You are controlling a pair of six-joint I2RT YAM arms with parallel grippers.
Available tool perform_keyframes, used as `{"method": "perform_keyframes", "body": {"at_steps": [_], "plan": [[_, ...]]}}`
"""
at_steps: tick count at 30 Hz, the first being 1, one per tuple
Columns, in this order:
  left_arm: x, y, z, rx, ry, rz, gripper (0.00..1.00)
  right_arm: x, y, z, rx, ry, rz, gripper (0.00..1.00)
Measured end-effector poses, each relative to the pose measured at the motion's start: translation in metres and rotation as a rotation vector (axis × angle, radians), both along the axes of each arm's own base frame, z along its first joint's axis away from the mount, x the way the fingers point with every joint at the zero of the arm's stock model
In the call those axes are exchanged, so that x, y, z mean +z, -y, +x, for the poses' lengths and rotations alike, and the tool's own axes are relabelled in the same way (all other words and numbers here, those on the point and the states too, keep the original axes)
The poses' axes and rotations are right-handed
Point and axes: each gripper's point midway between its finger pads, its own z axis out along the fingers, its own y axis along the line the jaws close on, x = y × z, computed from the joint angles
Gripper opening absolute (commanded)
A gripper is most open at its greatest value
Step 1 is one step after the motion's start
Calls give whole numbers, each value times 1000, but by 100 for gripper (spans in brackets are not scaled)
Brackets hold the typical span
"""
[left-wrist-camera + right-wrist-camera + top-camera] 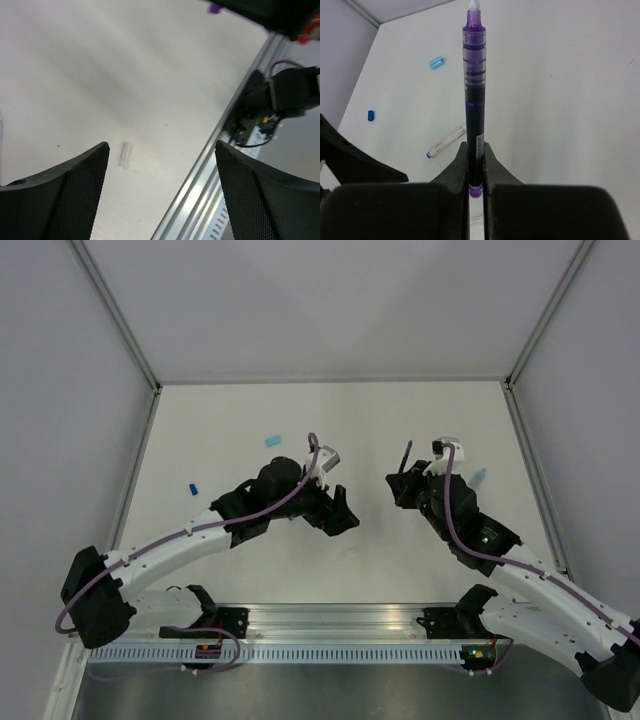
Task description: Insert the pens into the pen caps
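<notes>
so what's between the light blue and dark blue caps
Just bare table between light blue cap and dark blue cap, per the right wrist view.

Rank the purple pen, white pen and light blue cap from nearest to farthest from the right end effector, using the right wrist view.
1. purple pen, clamped in the right end effector.
2. white pen, lying just ahead, left.
3. light blue cap, farther ahead, left.

I see my left arm (170, 548) and right arm (545, 585): white links, black joints, a purple cable (316, 445) along each. The left fingers (60, 200) are black and mesh-textured.
</notes>
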Motion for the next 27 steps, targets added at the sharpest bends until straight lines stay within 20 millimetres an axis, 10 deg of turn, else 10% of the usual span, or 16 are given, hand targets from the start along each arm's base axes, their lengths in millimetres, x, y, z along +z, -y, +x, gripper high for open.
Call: {"method": "perform_keyframes", "body": {"at_steps": [12,27], "plan": [[-153,1,-3,-58,-112,592,71,57,51,-37,-61,194,175,0],[-192,9,-15,-153,-86,748,61,64,61,-43,-81,228,196,0]]}}
